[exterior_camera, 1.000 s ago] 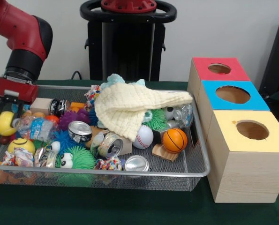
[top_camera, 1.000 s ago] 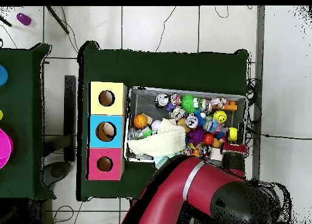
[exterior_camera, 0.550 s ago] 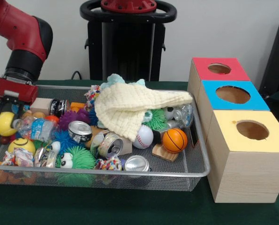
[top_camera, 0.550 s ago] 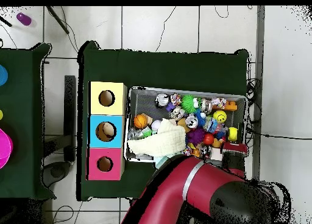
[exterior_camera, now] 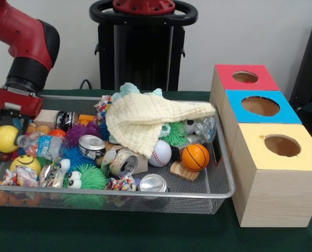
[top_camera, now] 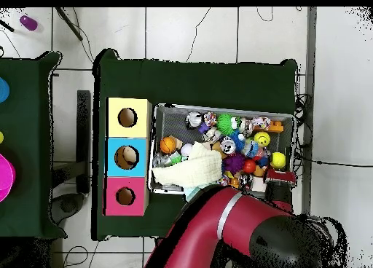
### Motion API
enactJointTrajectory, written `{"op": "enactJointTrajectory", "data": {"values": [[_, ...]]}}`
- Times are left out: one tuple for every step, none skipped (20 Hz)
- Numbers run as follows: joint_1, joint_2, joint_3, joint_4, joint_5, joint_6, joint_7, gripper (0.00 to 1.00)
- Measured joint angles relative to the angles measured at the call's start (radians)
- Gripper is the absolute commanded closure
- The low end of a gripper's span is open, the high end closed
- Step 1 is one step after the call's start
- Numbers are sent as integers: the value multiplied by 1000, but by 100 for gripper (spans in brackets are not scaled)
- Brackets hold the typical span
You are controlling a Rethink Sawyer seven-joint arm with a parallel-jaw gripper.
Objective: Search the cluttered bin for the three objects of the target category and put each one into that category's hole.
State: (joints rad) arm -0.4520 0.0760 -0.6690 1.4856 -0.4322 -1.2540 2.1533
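The wire mesh bin (exterior_camera: 225, 173) holds a jumble of toys. A cream cloth (exterior_camera: 145, 118) lies over its middle. Near it lie a baseball (exterior_camera: 160, 153), a basketball (exterior_camera: 195, 156) and crushed cans (exterior_camera: 125, 161) (exterior_camera: 153, 184) (exterior_camera: 92, 146). My gripper (exterior_camera: 9, 119) hangs at the bin's left end, just above a plain yellow ball (exterior_camera: 6, 138). A smiley yellow ball (exterior_camera: 24, 164) and a crushed plastic bottle (exterior_camera: 40, 146) lie close by. In the overhead view the gripper (top_camera: 279, 176) sits beside the yellow ball (top_camera: 277, 160) at the bin's right end.
Three wooden boxes with round holes stand in a row beside the bin: red (exterior_camera: 245, 77), blue (exterior_camera: 260, 106), yellow (exterior_camera: 281, 145). Fuzzy green (exterior_camera: 87, 178), blue and purple toys, wooden blocks (exterior_camera: 45, 118) and wrapped sweets crowd the bin's left half. A dark green cloth (exterior_camera: 145, 231) covers the table.
The plain yellow ball now shows more fully under the gripper. The bottle, the smiley ball and the nearby can have shifted slightly. The arm has barely moved.
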Motion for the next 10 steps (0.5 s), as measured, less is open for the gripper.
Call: {"op": "enactJointTrajectory", "data": {"values": [[1, 0, 0, 0, 1, 0, 0, 0], [2, 0, 0, 0, 4, 0, 0, 0], [3, 0, 0, 0, 5, 0, 0, 0], [4, 0, 0, 0, 7, 1, 0, 0], [4, 1, 0, 0, 8, 1, 0, 0], [6, 1, 0, 0, 11, 2, 0, 0], [9, 0, 0, 2, 14, 7, 0, 0], [12, 0, 0, 3, 16, 12, 0, 0], [15, -1, 0, 4, 18, 17, 0, 0], [23, -5, 0, 10, 21, 35, 0, 0]]}}
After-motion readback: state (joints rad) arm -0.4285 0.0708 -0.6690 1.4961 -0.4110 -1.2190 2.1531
